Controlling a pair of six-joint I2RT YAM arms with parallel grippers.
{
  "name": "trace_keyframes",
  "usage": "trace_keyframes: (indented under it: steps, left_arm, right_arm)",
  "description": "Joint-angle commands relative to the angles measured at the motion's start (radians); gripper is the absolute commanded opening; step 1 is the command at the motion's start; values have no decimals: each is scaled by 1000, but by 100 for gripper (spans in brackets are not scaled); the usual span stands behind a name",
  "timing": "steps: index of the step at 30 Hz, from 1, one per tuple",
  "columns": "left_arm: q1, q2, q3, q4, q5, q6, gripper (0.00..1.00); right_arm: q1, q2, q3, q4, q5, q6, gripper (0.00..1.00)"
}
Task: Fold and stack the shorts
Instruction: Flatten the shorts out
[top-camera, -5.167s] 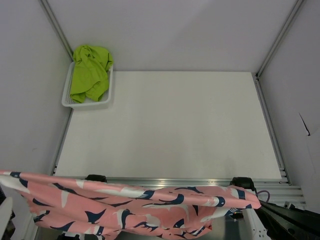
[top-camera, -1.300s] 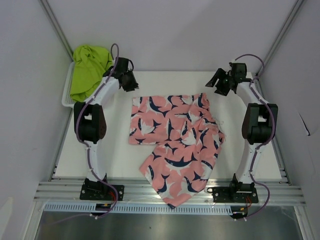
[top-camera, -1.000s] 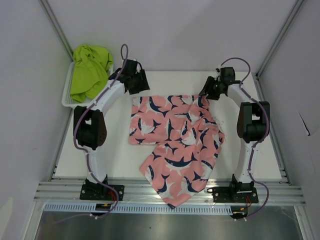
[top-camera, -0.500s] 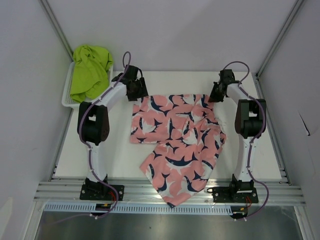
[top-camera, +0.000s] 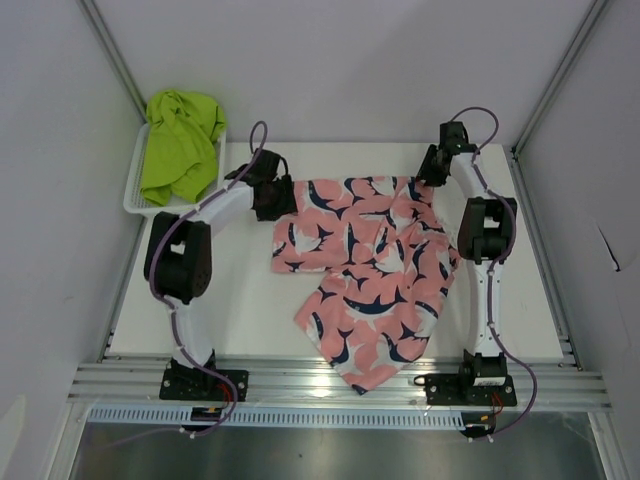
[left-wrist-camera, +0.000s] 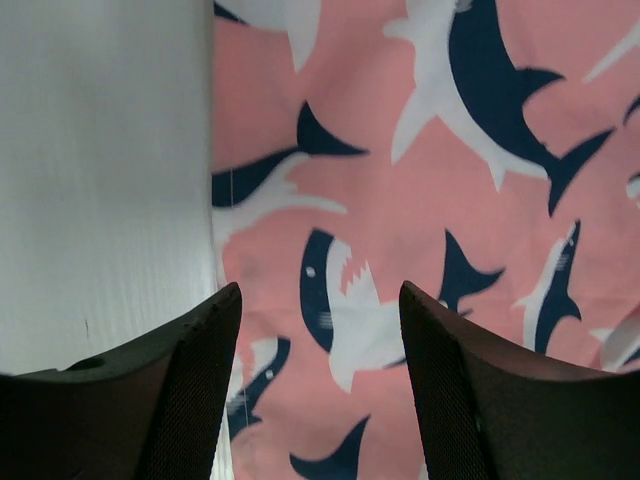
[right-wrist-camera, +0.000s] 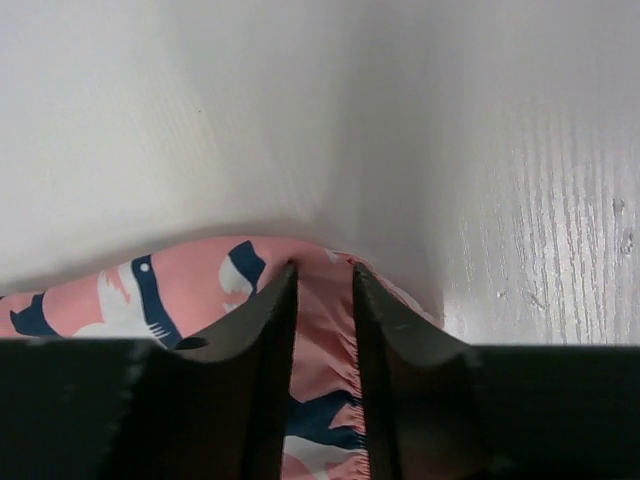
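Looking down from above, I find the pink shorts (top-camera: 365, 270) lying rumpled across the middle of the desk (top-camera: 220, 310), one leg trailing toward the lower edge. The green shorts (top-camera: 180, 145) are heaped in the basket (top-camera: 135, 198) at upper left. My left hand (top-camera: 272, 195) is at the cloth's upper left corner and my right hand (top-camera: 432, 170) at its upper right. Since half a second ago the whole pink pair has slid up and to the right.

From my left wrist, that hand (left-wrist-camera: 320, 320) is spread wide over the print near its left border, gripping nothing.

From my right wrist, that hand (right-wrist-camera: 323, 290) is nearly together but opening around the gathered elastic edge. I judge the cloth light and limp, so taut waistband corners are the best holds
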Motion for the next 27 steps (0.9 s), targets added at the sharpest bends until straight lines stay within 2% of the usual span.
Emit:
trace_keyframes:
  steps: [1,2,6,8,10,16,22,27]
  left_arm:
    - [-76,-215,-64,36,-23,17,67]
    - [-111,-246,-132,50,-57,13,67]
    - [-178,-398,-292,117,-80,-33,68]
    - [-208,-484,-372,151,-77,-64,68]
    - [-231,-539,-464,169,-89,-90,68]
    - [-275,-700,-664,206,-111,-159,71]
    - [-275,-845,-880,343,-99,-274,72]
    - [-275,-822,-880,355,-117,-309,75]
  right_arm:
    - [-5,-60,-27,-54,5,5,37]
    - [-7,-95,-78,-34,-9,5,45]
    - [-7,-378,-360,85,-42,8,51]
    - [1,-471,-512,121,-64,6,57]
    - [14,-584,-589,118,-55,-15,62]
    - [61,-802,-859,121,4,-35,65]
    - [54,-977,-1082,187,-1,-17,64]
    - [41,-1088,-1211,239,-27,17,64]
